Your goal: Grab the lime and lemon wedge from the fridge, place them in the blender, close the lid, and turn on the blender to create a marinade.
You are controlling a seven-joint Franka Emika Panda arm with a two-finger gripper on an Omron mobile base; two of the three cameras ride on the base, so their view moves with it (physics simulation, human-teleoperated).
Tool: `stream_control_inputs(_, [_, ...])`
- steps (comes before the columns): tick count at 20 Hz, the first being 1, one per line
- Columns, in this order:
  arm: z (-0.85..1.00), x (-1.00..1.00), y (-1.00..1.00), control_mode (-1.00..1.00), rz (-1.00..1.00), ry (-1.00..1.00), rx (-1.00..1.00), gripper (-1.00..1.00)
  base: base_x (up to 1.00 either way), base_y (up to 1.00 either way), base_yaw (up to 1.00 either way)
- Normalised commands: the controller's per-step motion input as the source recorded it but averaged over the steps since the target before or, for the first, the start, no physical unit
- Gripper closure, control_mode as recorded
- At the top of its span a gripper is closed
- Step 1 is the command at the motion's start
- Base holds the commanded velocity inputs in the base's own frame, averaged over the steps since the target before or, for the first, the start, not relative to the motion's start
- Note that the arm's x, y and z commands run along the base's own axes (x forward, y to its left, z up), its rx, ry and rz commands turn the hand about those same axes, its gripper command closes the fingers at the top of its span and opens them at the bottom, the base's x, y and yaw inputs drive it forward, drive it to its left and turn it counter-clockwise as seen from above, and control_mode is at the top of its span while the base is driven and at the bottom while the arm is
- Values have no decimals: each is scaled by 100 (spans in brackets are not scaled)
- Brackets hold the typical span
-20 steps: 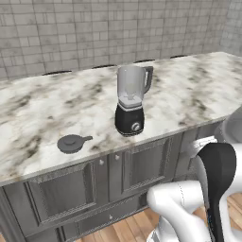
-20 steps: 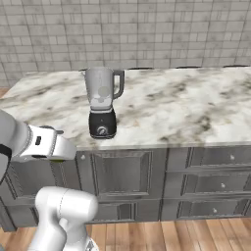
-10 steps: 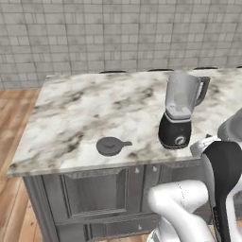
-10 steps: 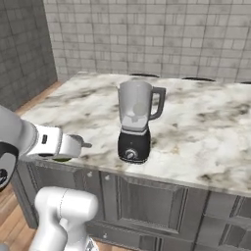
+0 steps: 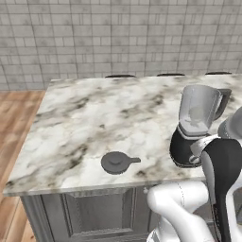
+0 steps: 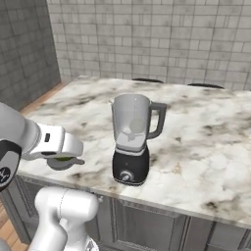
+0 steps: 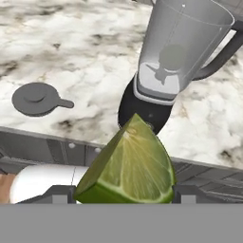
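Blender [image 7: 175, 57] jar stands open on the counter [image 5: 85, 123]. Gripper [image 7: 124, 193] holds the lemon wedge [image 7: 128, 166]. The lid [image 5: 117, 162] lies apart.

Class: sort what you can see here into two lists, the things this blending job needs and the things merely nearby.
Needed: lemon wedge held in the gripper; blender, its jar open; lid lying on the counter.

Nearby: marble counter; tiled wall; grey cabinets.
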Motion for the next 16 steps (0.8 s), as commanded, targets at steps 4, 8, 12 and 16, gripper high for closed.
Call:
stream_control_inputs(4, [0,0,0,100,0,0,0,100,26,12,0])
stream_control_inputs(8, [60,22,9,-100,0,-8,0,100,9,7,0])
stream_control_inputs(12, [85,44,0,-100,0,-13,0,100,0,0,0])
stream_control_inputs(16, [65,84,-2,-100,0,0,0,100,0,0,0])
